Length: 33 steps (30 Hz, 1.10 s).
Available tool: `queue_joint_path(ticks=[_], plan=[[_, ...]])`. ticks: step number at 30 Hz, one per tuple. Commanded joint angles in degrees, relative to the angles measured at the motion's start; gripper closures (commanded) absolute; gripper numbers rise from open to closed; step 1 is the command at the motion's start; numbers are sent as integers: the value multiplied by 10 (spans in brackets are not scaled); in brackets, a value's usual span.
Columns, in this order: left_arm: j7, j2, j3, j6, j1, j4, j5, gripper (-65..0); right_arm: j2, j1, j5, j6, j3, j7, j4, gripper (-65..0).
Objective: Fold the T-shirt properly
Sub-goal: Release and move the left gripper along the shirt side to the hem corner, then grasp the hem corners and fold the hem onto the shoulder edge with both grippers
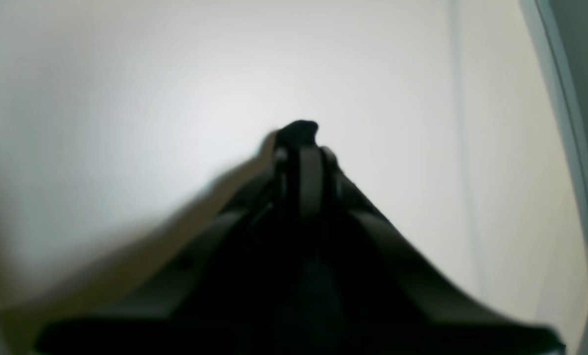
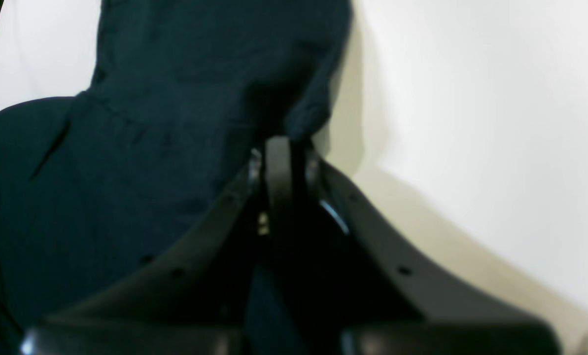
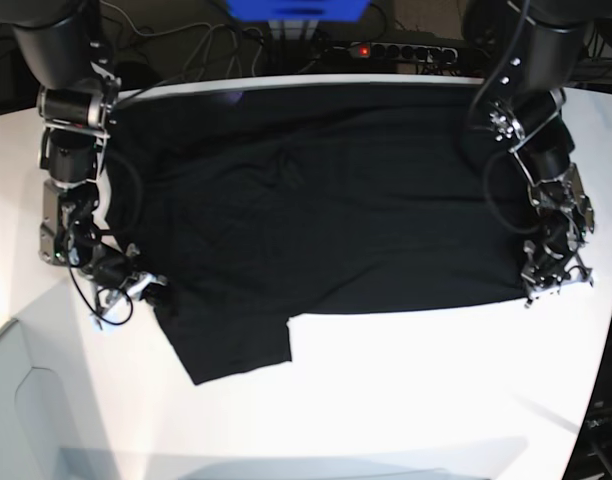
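The black T-shirt (image 3: 326,200) lies spread, plain side up, on the white table (image 3: 416,400), with one sleeve (image 3: 236,350) sticking out toward the front. My left gripper (image 3: 534,288) sits at the shirt's right front corner. In the left wrist view it (image 1: 301,148) is shut with a small tuft of black fabric (image 1: 301,129) pinched at its tip. My right gripper (image 3: 151,293) is at the shirt's left edge beside the sleeve. In the right wrist view it (image 2: 280,145) is shut on a fold of the shirt (image 2: 151,123).
A power strip (image 3: 391,48), cables and a blue object (image 3: 296,8) lie behind the table's back edge. The table's left front corner is cut off at an angle (image 3: 16,330). A grey edge strip (image 1: 565,113) runs along the right of the left wrist view.
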Motion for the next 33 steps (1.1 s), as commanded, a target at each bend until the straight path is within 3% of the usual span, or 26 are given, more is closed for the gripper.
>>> queue_joint_path(ticks=[1,20,30,33], plan=[[-11,-12,1,-7,-16,18,-6,0,1,8,-35,-7,-3,-30,-1,0],[-10,-26,2,-7,-30,35,-6,0,5,10,-33,-9,2,-30,131,0],[29,-23,30,-7,58,223,-7,0,5,-101,-33,-9,5,-30,343,0],[29,-22,32,-7,106,286,-11,0,4,-137,-32,-9,36,-30,393,0]])
